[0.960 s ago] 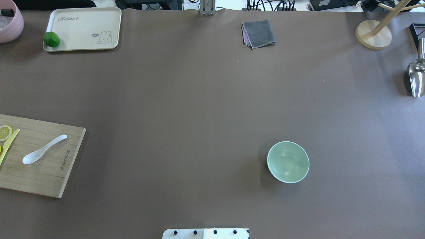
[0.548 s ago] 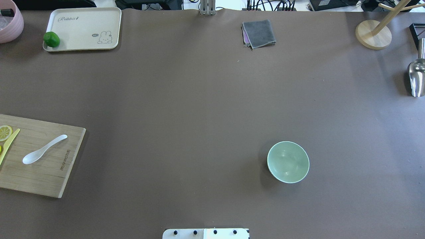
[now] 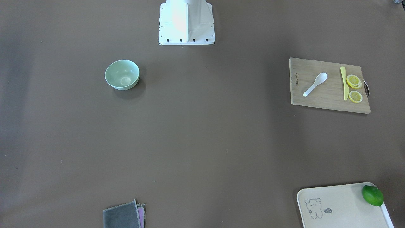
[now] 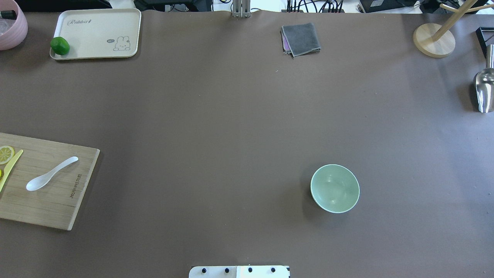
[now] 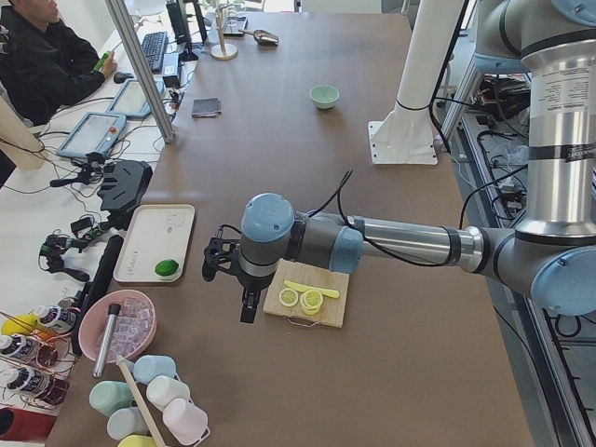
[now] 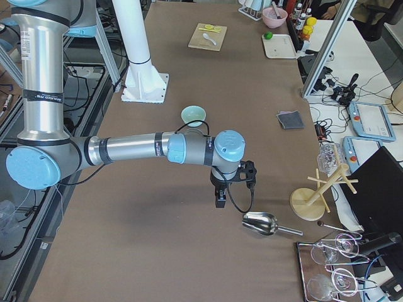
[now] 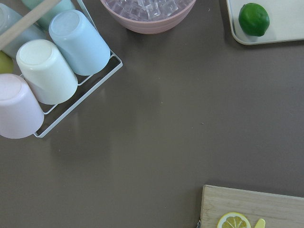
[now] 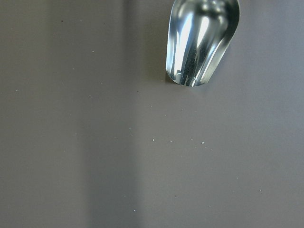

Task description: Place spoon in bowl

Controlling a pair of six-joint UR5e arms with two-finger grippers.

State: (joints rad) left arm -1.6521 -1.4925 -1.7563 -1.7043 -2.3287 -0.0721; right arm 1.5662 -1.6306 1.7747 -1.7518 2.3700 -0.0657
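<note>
The white spoon [image 4: 50,173] lies on a wooden cutting board [image 4: 50,204] at the table's left edge, its scoop toward the robot; it also shows in the front view [image 3: 314,84]. The mint-green bowl [image 4: 335,188] stands empty on the right half, near the robot's base [image 3: 122,74]. Neither gripper shows in the overhead or front view. My left gripper [image 5: 248,305] hangs beyond the board's outer end, above the table. My right gripper [image 6: 220,199] hangs near a metal scoop, far right of the bowl. I cannot tell whether either is open or shut.
A yellow knife [image 3: 344,83] and lemon slices [image 3: 353,81] share the board. A cream tray [image 4: 96,33] with a lime [image 4: 60,45], a grey cloth [image 4: 301,38], a metal scoop [image 4: 484,90], a wooden stand [image 4: 434,38], a pink bowl [image 7: 147,14] and a cup rack [image 7: 47,71] sit along the edges.
</note>
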